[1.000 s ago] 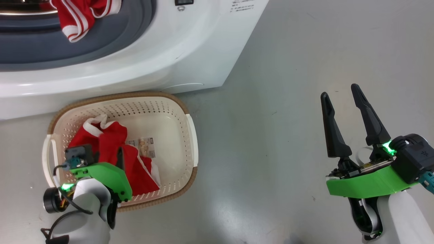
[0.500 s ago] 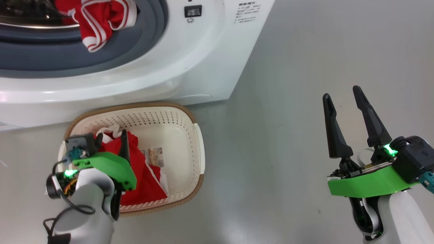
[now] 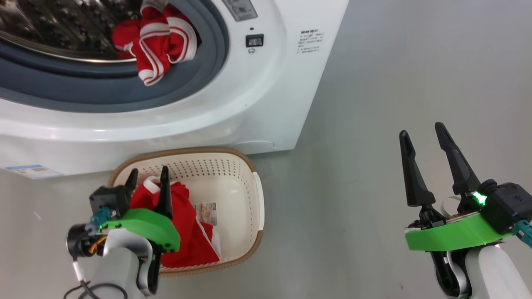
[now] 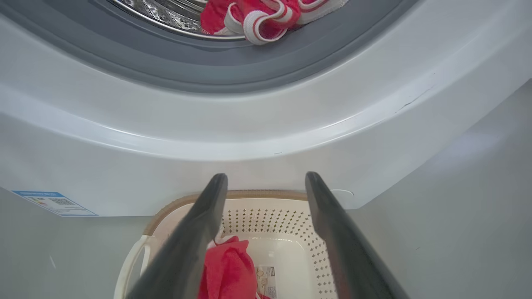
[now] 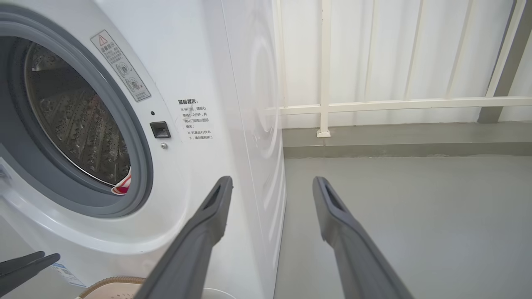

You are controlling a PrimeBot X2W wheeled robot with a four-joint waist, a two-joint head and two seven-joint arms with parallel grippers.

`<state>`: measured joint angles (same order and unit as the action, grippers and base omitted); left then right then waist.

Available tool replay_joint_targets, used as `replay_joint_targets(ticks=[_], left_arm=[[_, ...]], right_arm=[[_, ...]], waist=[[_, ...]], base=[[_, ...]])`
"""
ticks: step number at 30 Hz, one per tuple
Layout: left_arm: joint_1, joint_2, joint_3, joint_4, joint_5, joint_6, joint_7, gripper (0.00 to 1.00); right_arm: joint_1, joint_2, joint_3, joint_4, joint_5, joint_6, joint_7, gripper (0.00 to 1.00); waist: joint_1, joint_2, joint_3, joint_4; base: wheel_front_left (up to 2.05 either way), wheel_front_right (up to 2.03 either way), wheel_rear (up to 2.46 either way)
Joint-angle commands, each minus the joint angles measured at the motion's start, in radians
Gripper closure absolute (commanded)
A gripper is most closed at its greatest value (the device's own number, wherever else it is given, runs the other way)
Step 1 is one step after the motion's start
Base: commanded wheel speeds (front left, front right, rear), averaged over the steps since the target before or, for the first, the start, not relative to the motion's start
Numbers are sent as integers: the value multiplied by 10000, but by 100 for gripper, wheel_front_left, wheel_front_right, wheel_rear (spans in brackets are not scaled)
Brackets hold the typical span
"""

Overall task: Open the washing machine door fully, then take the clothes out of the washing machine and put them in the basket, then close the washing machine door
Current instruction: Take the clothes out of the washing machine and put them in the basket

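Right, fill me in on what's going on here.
A robot is unloading the washing machine. One red garment lies in the basket, with the open left gripper empty above it. A second garment sits at the drum's mouth, not yet taken. The right gripper is open and empty over the floor.

The left gripper (image 3: 149,171) and the right gripper (image 3: 421,129), both spread wide

The left gripper sits low on the left. Its two dark fingers (image 3: 165,193) point up the head view and stand well apart. Its green left wrist (image 3: 143,226) sits on the pale left arm (image 3: 120,265), which comes up from the bottom edge. The right gripper is far off on the right, fingers apart and leaning a bit left, on the green right wrist (image 3: 453,234) above the pale right arm (image 3: 490,270).
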<state>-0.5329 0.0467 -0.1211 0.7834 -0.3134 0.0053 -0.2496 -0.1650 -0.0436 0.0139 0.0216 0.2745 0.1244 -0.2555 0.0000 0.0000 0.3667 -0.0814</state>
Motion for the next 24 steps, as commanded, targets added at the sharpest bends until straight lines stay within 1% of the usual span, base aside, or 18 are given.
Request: replay_joint_targets(ticks=[1, 11, 16, 24], left_arm=[[403, 162, 347, -560, 198, 93, -121, 0], [1599, 66, 594, -2894, 344, 87, -121, 0], [2072, 49, 565, -3753, 306, -3, -122, 0], [2770, 41, 423, -4787, 287, 47, -122, 0]], right_arm=[[126, -66, 168, -178, -60, 63, -63, 0], [640, -66, -61, 10, -116, 63, -63, 0], [901, -66, -129, 46, -185, 63, -63, 0], [1307, -66, -304, -53, -242, 63, -63, 0]], waist=[[0, 0, -411, 162], [0, 0, -1332, 291], [0, 0, -1717, 333], [0, 0, -2298, 400]], base=[[0, 0, 0], [0, 0, 0], [0, 0, 0], [0, 0, 0]])
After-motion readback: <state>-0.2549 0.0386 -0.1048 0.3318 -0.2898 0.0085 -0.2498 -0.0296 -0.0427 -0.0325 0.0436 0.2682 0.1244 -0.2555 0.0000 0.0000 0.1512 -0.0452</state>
